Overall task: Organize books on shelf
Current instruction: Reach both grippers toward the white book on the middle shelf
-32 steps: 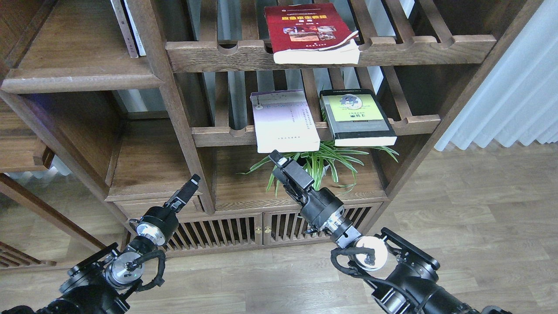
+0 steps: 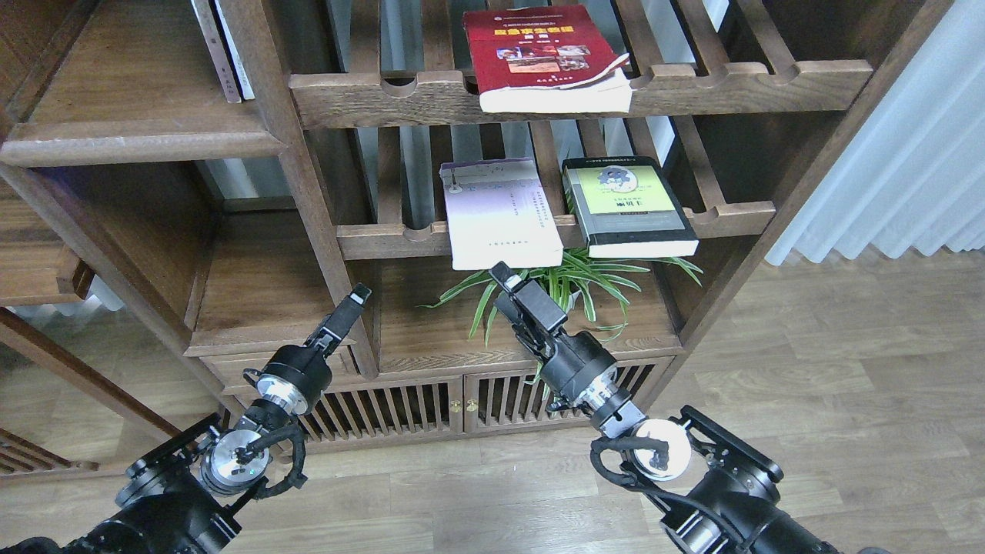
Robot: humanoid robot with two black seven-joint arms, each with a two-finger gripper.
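Mostly dark-brown wooden bookcase fills the view, pale wood-plank floor (image 2: 846, 369) below and to the right, white curtain (image 2: 908, 154) at far right; right gripper (image 2: 504, 277) raised in front of the middle bay, tip just under the front edge of the lilac-white paperback (image 2: 500, 219), fingers seen end-on and dark so cannot tell whether open or closed, nothing visibly held; that paperback lies flat on the lower slatted rack (image 2: 385, 238), overhanging its notched rail; just right of it, up-right of the right gripper, the yellow-green book (image 2: 625, 204) lies flat on the same rack, also overhanging; well above the right gripper the dark-red paperback (image 2: 542, 54) lies flat on the upper slatted rack (image 2: 731, 85), front pages past the rail; behind and right of the right gripper a spider plant (image 2: 585, 281) sits on the solid board beneath; left gripper (image 2: 355, 298) points up at the upright post near the left bay, too small and dark, cannot tell its state, holding nothing visible; far up-left of it the shelf (image 2: 138, 115), flat solid board with thick front edge, has thin grey and white volumes (image 2: 227, 54) standing upright at its right end; below both grippers, slatted cabinet doors (image 2: 454, 400) with small brass knobs.
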